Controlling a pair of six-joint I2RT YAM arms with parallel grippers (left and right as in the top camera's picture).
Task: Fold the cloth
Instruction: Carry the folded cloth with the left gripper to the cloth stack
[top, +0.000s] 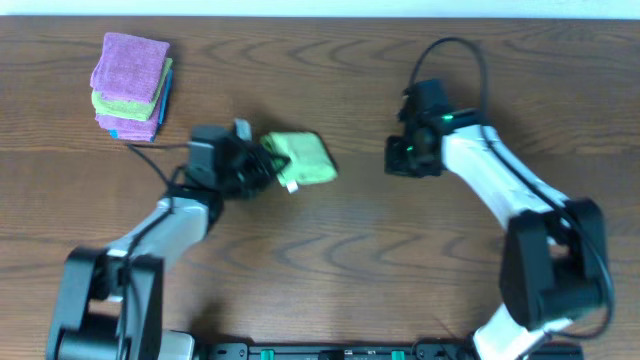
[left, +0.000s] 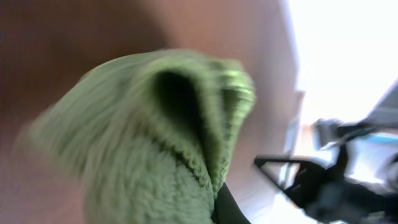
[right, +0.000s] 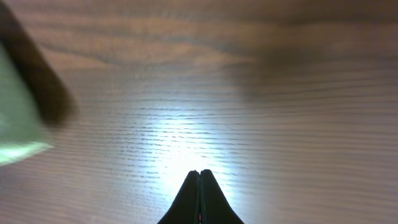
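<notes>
The folded green cloth is held up left of centre in the overhead frame above the wooden table. The left gripper pinches the cloth's left edge, and the wrist view is blurred. The right gripper, right of centre, has its fingers pressed together on nothing. A stack of cloths sits upper left.

There are two robot arms with two grippers, the left gripper and the right gripper. There is one green cloth at the left gripper, one pile of folded cloths well away from it, and one table.
</notes>
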